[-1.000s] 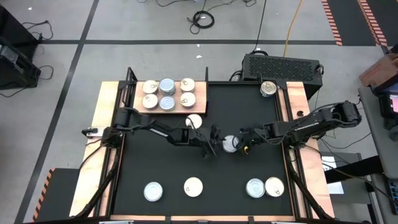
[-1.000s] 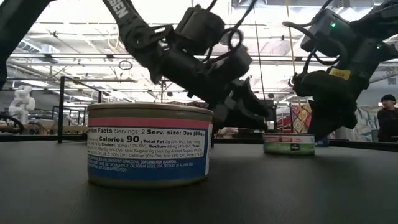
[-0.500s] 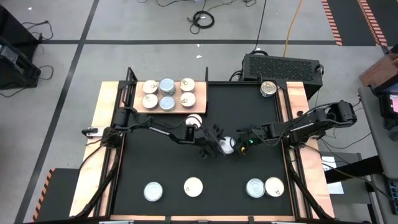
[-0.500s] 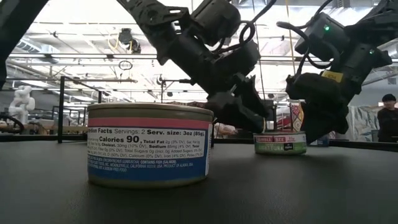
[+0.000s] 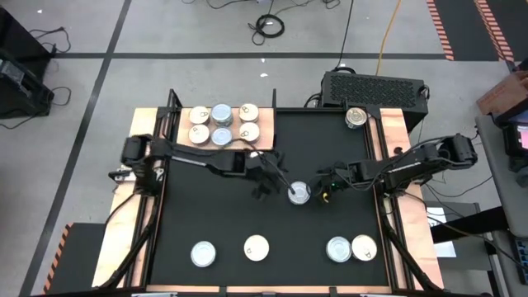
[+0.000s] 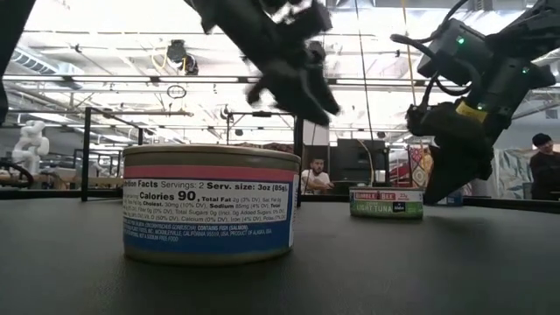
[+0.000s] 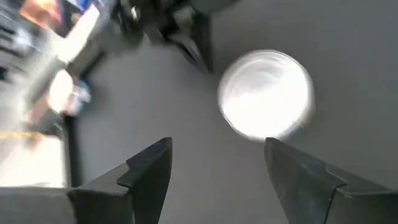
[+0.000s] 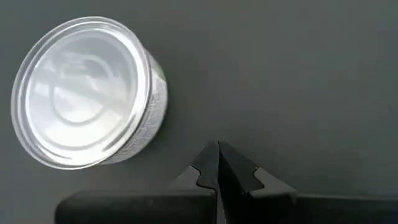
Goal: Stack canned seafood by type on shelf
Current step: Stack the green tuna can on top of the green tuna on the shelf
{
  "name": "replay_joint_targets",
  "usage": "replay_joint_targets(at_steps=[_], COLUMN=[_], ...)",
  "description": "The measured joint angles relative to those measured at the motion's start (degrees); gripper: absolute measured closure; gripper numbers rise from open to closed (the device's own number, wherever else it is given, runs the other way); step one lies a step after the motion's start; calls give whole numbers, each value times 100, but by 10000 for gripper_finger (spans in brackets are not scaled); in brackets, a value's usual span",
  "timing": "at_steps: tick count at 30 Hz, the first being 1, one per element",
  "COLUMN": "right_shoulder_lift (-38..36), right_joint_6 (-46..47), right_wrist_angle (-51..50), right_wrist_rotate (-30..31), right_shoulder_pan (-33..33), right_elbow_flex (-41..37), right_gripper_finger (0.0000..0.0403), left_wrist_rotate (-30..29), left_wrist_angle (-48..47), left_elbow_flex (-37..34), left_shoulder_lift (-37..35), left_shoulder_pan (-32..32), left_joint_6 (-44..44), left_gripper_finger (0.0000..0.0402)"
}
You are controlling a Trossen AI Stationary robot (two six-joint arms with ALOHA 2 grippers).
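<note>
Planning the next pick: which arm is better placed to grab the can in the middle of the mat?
Left. Its tool is open, with the centre can just ahead of its fingers. The right tool is shut beside that can.

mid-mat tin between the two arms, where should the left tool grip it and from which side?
Judging by its pose, across the side wall, coming in at a slant from above and from the left. The tin lies flat on the black mat, lid up, low and round, so any diameter works. The left tool hangs open beside it; the right tool, shut, sits close on the other side, so avoid that axis.
</note>
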Motion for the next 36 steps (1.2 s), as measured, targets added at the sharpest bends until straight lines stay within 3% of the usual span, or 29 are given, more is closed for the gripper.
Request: replay_joint_targets(at_steps=[8, 14, 18, 27, 36], right_shoulder_lift=[-304, -359, -359, -357, -353], right_joint_6=[14, -28, -22, 817, 1495], right_wrist_angle=[-375, -442, -300, -52, 389], right_wrist_rotate=[-56, -69, -168, -102, 1099], right_shoulder_pan=[51, 82, 149, 1247, 2577], right_elbow_flex=[4, 7, 9, 7, 423], right_gripper_finger=[403, 403, 403, 403, 403], left_wrist_rotate=[474, 1790, 2648, 2726, 3025], left_wrist_angle=[-2368, -4259, -4453, -3790, -2852], left_elbow_flex=[-212, -258, -545, -1949, -2661], left_shoulder_lift=[-1108, -1481, -1612, -1612, -1649], left_shoulder_pan=[-74, -297, -687, -1752, -2537], left_joint_6=[-1596, -3563, -4407, -5715, -6505], left_gripper_finger=[146, 146, 146, 146, 146])
